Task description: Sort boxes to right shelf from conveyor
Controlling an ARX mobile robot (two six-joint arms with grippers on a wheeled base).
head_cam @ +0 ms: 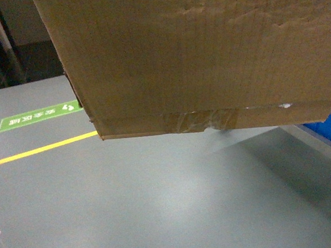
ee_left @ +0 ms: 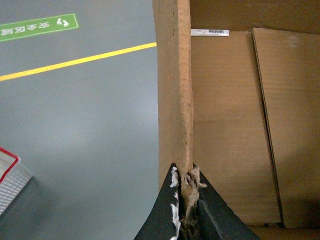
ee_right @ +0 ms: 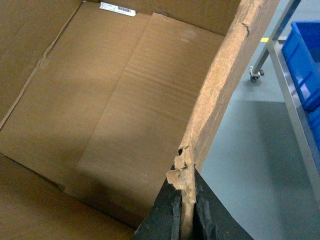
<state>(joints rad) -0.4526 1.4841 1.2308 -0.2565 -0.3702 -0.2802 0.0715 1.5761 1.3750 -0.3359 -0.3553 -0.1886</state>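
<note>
- A large brown corrugated cardboard box [head_cam: 204, 47] fills the upper part of the head view, held up in the air above a grey floor [head_cam: 150, 203], with clear tape and a small white spot along its bottom edge.
- In the left wrist view, the left gripper [ee_left: 186, 210], with dark fingers, is clamped on the ragged top rim of the box's left wall, one finger inside and one outside.
- In the right wrist view, the right gripper [ee_right: 186, 212] is likewise closed on the torn rim of the box's right wall.
- The inside of the box shows bare bottom flaps and a small white label [ee_right: 117, 9] at the far edge.
- To the right of the box stands a stainless-steel rack [ee_right: 292, 107] with a caster foot [ee_right: 256, 75], carrying a blue plastic crate [ee_right: 305, 65].
- On the floor to the left run a yellow line [head_cam: 37, 150] and a green floor sign [head_cam: 40, 115].
</note>
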